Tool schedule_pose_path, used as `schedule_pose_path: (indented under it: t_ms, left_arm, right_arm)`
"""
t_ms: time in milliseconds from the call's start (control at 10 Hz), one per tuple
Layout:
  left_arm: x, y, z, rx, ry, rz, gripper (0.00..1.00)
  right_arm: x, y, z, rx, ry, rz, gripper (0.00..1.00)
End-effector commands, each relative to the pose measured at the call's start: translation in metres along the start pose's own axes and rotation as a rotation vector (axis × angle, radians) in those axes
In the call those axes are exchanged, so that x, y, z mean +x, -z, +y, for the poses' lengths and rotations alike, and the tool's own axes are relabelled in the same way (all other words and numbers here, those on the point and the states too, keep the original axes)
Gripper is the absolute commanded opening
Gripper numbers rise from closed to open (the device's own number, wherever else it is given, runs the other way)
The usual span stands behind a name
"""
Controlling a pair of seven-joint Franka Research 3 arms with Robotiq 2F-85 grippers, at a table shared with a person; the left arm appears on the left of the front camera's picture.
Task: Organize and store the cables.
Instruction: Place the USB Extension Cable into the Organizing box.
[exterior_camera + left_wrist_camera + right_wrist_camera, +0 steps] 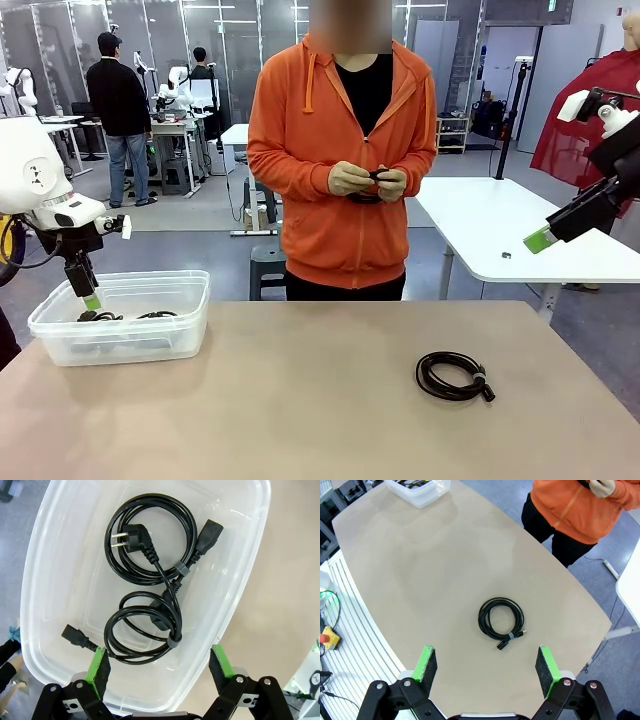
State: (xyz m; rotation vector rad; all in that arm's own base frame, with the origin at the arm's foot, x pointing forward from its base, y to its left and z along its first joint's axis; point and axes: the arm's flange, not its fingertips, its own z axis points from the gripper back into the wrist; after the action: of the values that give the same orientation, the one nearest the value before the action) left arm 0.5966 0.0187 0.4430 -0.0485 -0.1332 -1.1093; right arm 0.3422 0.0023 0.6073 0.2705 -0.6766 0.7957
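Two coiled black cables point(150, 535) point(142, 630) with plug ends lie inside a clear plastic bin point(240, 580). My left gripper point(160, 667) hangs open just above that bin point(180, 285), nothing between its fingers; in the front view it point(90, 298) hovers over the bin's left part. Another coiled black cable point(452, 376) rests on the tan table at the right point(501, 620). High above it, off the table's right side, my right gripper point(484, 667) is open and empty point(540, 238). The person in an orange hoodie holds a small black cable point(372, 178) in both hands.
The tan table point(300, 400) stretches between the bin and the loose cable. A white table point(500, 230) stands behind on the right, past the table's edge. The person stands at the far edge, centre.
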Motion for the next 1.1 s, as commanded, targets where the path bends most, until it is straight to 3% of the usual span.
schedule_pose_path:
  t_ms: [0, 600, 1000]
  left_arm:
    - [0.0, 0.0, 0.001, 0.002, 0.0, 0.0, 1.0]
    - [0.0, 0.0, 0.0, 0.0, 0.0, 0.0, 1.0]
    - [0.001, -0.067, -0.074, 0.041, -0.021, -0.168, 1.0]
  right_arm:
    - [0.0, 0.0, -0.001, 0.004, -0.004, -0.001, 1.0]
    - [0.0, 0.0, -0.001, 0.004, -0.004, -0.001, 1.0]
    - [0.0, 0.0, -0.001, 0.004, -0.004, -0.001, 1.0]
